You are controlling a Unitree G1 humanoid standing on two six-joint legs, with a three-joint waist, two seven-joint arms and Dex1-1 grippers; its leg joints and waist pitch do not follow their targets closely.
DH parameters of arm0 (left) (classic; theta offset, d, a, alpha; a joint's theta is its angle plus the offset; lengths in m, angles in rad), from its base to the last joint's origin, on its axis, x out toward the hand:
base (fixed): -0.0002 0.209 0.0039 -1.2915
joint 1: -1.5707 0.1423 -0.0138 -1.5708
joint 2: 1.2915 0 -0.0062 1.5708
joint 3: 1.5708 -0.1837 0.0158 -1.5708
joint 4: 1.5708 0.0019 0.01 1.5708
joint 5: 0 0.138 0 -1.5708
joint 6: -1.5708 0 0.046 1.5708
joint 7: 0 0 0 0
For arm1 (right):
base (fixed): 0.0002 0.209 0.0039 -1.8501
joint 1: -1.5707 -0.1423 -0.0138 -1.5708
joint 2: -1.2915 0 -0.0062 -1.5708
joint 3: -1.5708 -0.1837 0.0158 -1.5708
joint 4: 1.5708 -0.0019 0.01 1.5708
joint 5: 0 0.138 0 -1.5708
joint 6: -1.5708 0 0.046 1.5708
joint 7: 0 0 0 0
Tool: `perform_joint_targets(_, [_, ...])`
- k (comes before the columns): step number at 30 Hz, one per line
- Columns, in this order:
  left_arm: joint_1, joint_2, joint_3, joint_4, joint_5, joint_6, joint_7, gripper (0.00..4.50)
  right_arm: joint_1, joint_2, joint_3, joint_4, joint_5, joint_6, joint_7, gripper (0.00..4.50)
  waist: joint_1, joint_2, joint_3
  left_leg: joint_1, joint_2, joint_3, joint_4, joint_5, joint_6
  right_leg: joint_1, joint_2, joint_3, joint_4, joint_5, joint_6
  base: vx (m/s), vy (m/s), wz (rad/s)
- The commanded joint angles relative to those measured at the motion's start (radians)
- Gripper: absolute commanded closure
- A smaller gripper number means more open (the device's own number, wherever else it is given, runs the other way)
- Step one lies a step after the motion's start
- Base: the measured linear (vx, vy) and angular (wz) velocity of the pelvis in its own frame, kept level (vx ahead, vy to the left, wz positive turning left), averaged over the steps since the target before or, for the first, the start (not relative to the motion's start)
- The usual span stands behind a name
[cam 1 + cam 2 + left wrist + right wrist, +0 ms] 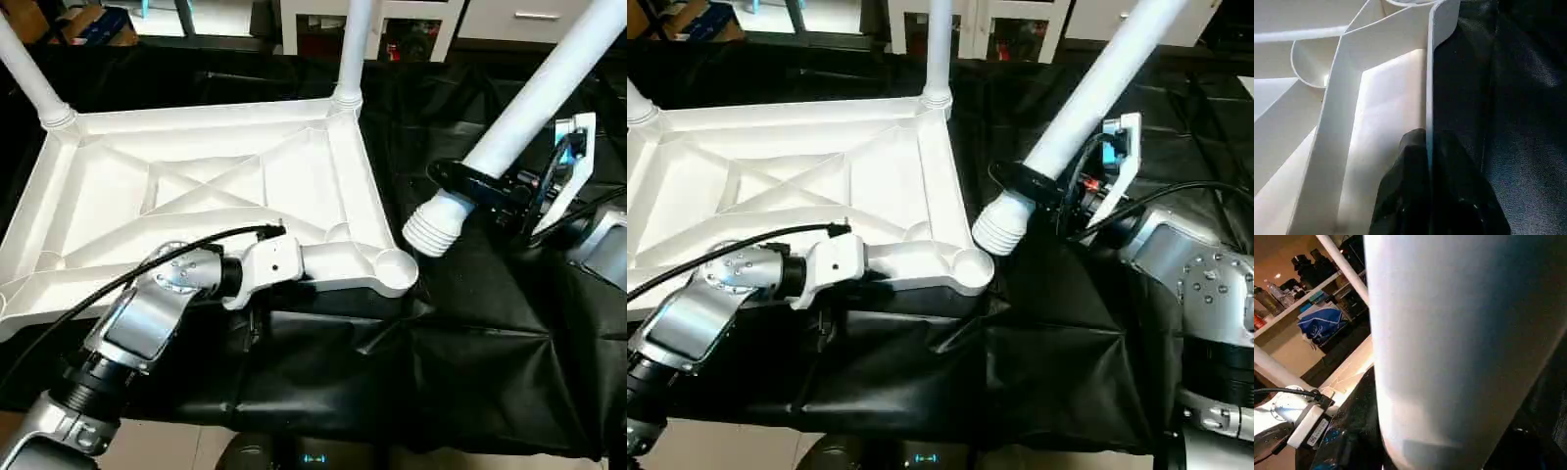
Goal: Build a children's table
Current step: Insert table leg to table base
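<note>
Nearest you in the left eye view, the left pincer (pixel 294 269) is gripping the near rim of the children's table top (pixel 206 186), which is lying upside down on the black cloth (pixel 431 362), ribs facing up. Two legs are already standing in the far corner sockets: the far-left leg (pixel 29 73) and the far-right leg (pixel 355 49). The near-right socket (pixel 395 266) is sitting empty, so at least this corner remains to be fitted.

In the right eye view, the right pincer (pixel 1043 191) is clamping the third leg (pixel 1087 98) just above its ribbed end (pixel 1001 227). That end is hovering near the empty socket, apart from it and tilted; you are likely needing to swing it upright before seating. Open cloth is lying to the right of the top for this.

In the left wrist view, the black fingers (pixel 1415 191) are closing on either side of the thin rim wall.

In the right wrist view, the held leg is crossing close to the lens.
</note>
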State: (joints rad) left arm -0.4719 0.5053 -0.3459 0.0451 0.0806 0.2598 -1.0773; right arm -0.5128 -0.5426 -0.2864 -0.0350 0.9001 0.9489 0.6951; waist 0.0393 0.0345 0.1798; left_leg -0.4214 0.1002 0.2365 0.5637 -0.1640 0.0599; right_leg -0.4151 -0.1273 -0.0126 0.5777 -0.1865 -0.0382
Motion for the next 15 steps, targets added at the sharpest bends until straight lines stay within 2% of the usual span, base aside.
perform_joint_targets(1, [0.024,0.007,-0.047,0.051,0.024,0.029,-0.002,4.5,-0.007,-0.012,-0.001,-0.012,-0.002,-0.01,0.007,2.64,-0.004,-0.016,-0.06,0.063,0.118,-0.064,-0.09,-0.204,-0.003,0.011,-0.041,0.027,-0.053,-0.151,-0.169,0.0,0.0,0.0])
perform_joint_targets(6, [0.026,0.011,-0.052,0.047,0.02,0.036,-0.009,4.5,-0.008,-0.018,0.015,-0.011,-0.016,-0.017,0.017,2.64,-0.004,-0.016,-0.06,0.065,0.118,-0.063,-0.092,-0.219,-0.02,0.009,-0.04,0.027,-0.053,-0.158,-0.163,0.0,0.0,0.0])
perform_joint_targets(7, [0.031,0.013,-0.054,0.043,0.018,0.036,-0.015,4.5,-0.008,-0.025,0.058,-0.02,-0.079,-0.07,0.023,2.64,-0.005,-0.017,-0.06,0.065,0.118,-0.063,-0.092,-0.218,-0.021,0.008,-0.04,0.027,-0.053,-0.156,-0.162,0.0,0.0,0.0])
perform_joint_targets(10, [0.037,0.013,-0.056,0.037,0.016,0.036,-0.018,4.5,-0.007,-0.024,0.097,-0.033,-0.135,-0.123,0.024,2.64,-0.005,-0.016,-0.059,0.065,0.118,-0.062,-0.094,-0.222,-0.029,0.006,-0.041,0.028,-0.054,-0.157,-0.153,0.0,0.0,0.0])
perform_joint_targets(15, [0.037,0.006,-0.056,0.037,0.016,0.04,-0.01,4.5,0.019,-0.007,0.15,-0.08,-0.168,-0.162,0.037,2.64,-0.004,-0.017,-0.06,0.063,0.12,-0.062,-0.092,-0.195,0.002,0.01,-0.04,0.028,-0.051,-0.109,-0.154,0.0,0.0,0.0])
